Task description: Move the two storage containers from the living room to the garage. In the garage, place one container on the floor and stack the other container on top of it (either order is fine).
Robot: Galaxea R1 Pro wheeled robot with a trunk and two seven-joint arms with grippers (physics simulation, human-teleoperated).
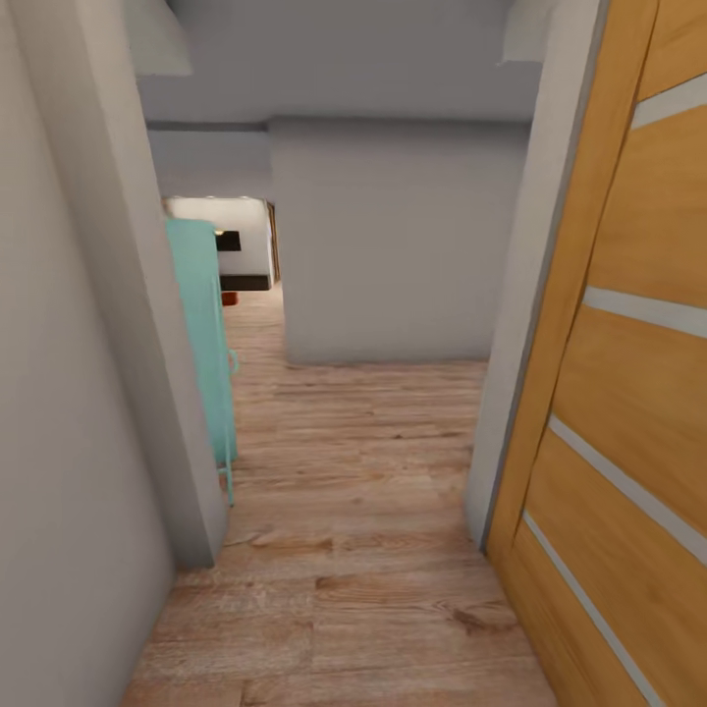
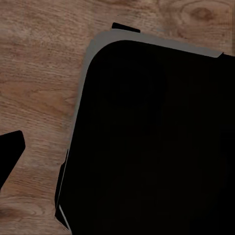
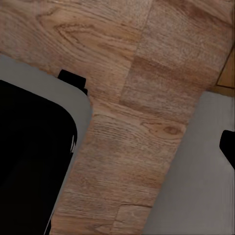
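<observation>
**Robot in hallway doorway — one possible container far down the passage**

At the far end of the passage, low on the floor beside the dark base of a white unit, sits a small orange-red object [image 1: 230,298]; it is too small to confirm as a storage container. Its position is well ahead of the robot, beyond the teal cabinet [image 1: 204,334] that stands against the left-hand wall.

The head view looks through a doorway: a grey-white wall [image 1: 69,412] on the left, a wooden plank door [image 1: 628,393] with pale horizontal strips on the right, and a light wood plank floor [image 1: 353,550] running forward. A grey partition wall [image 1: 393,245] faces the opening, with the passage continuing along its left side.

Both wrist views look down on the same plank flooring. The left wrist view shows a large black, grey-edged rounded body [image 2: 156,142] — the robot's own structure, by appearance. The right wrist view shows a similar black shape [image 3: 29,161] and a grey surface [image 3: 196,196].

Gripper state — cannot be determined for either arm.
</observation>
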